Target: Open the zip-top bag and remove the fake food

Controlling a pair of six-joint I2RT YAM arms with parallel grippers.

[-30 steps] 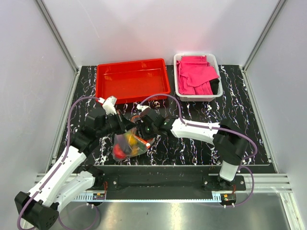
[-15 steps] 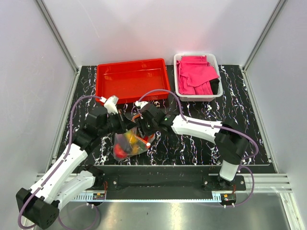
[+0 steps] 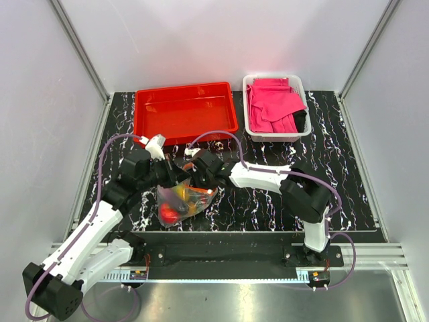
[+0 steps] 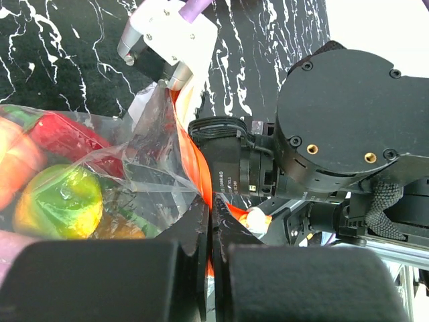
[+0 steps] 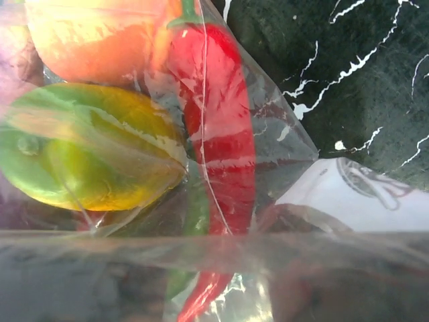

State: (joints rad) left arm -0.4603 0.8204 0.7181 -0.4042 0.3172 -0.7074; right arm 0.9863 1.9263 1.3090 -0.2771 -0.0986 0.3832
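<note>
The zip-top bag (image 3: 182, 201) lies on the black table between both arms, full of fake food. A red round fruit (image 3: 167, 213) shows at its near end. My left gripper (image 3: 179, 179) is shut on the red-orange zip strip (image 4: 191, 151), as the left wrist view (image 4: 212, 225) shows. My right gripper (image 3: 199, 180) is at the same edge, right next to the left one, and is closing on the bag. In the right wrist view clear plastic (image 5: 288, 261) covers its fingers. Through it I see a red chili (image 5: 218, 134), a yellow-green mango (image 5: 87, 147) and an orange fruit (image 5: 94, 33).
A red tray (image 3: 137, 114) stands at the back left of the table. A white basket (image 3: 276, 136) with pink cloths (image 3: 271, 100) stands at the back right. Grey walls close in both sides.
My right gripper has moved down a little. The right arm has stretched further across. The bag's zip edge has shifted a little. The left gripper has stayed shut on the strip.
</note>
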